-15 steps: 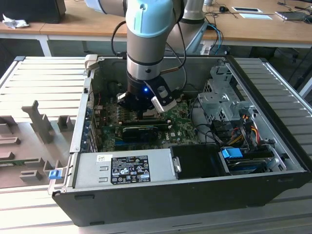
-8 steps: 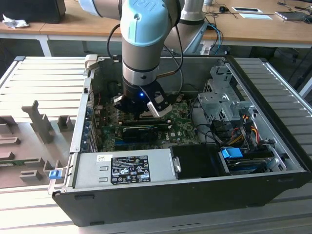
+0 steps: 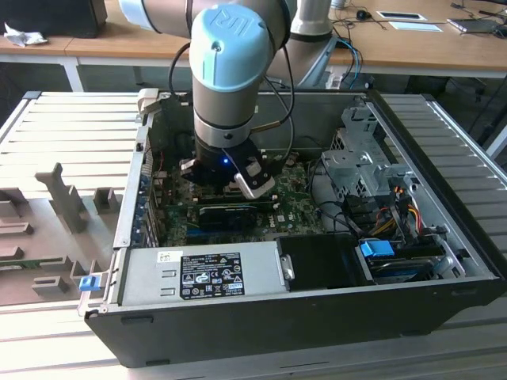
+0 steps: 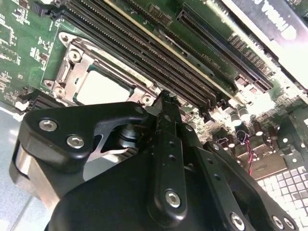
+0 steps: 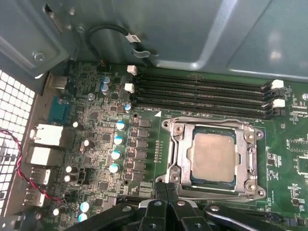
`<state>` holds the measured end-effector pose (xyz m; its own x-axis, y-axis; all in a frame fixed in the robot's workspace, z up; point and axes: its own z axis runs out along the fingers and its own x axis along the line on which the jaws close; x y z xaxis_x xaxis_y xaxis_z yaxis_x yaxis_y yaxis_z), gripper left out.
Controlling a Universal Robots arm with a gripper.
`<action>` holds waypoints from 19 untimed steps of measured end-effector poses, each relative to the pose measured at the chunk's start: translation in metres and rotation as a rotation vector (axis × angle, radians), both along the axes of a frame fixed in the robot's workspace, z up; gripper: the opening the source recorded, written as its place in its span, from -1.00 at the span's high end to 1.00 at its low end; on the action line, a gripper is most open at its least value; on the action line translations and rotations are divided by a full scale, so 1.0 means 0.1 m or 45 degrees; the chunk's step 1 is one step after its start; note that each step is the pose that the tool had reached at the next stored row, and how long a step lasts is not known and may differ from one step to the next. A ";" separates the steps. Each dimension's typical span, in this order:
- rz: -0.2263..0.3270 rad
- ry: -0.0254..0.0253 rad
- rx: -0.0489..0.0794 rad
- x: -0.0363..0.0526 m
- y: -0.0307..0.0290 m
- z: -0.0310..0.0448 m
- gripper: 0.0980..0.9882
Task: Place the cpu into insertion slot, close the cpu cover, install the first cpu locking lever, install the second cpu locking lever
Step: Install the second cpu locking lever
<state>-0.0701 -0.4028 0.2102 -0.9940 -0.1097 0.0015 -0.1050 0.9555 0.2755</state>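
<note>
The cpu (image 5: 213, 156), a pale silvery square, lies inside the insertion slot (image 5: 255, 188) on the green motherboard. The cpu cover (image 5: 211, 126), a thin silvery frame, lies flat around it. My gripper (image 5: 166, 188) is shut, its two black fingertips pressed together right at the socket's edge, with nothing visible between them. In the second wrist view the fingertips (image 4: 166, 102) sit just beside the cover (image 4: 122, 72) and the cpu (image 4: 103, 89). In the exterior view the arm reaches down into the open computer case, with the gripper (image 3: 228, 182) low over the board.
Long black memory slots (image 5: 202, 91) run beside the socket, and blue-topped capacitors (image 5: 115, 154) and rear port blocks (image 5: 45, 134) lie on its other side. The grey case wall (image 5: 192, 33) stands behind. A power supply (image 3: 206, 273), drive cage (image 3: 364, 158) and cables (image 3: 396, 206) crowd the case.
</note>
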 end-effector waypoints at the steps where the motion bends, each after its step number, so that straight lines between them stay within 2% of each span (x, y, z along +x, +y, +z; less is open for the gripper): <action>1: -0.002 0.0000 0.003 0.000 -0.013 -0.002 0.98; 3: -0.004 -0.0001 0.006 -0.001 -0.044 -0.005 0.98; 7: -0.005 0.0000 0.021 -0.024 -0.047 -0.039 0.98; 11: -0.007 0.0001 0.065 -0.030 -0.047 -0.098 0.98; 15: -0.006 0.0008 0.078 -0.030 -0.048 -0.136 0.98; 19: -0.006 0.0002 0.102 -0.029 -0.046 -0.171 0.98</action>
<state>-0.0730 -0.4074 0.1930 -0.9945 -0.1045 -0.0069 -0.1002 0.9310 0.3509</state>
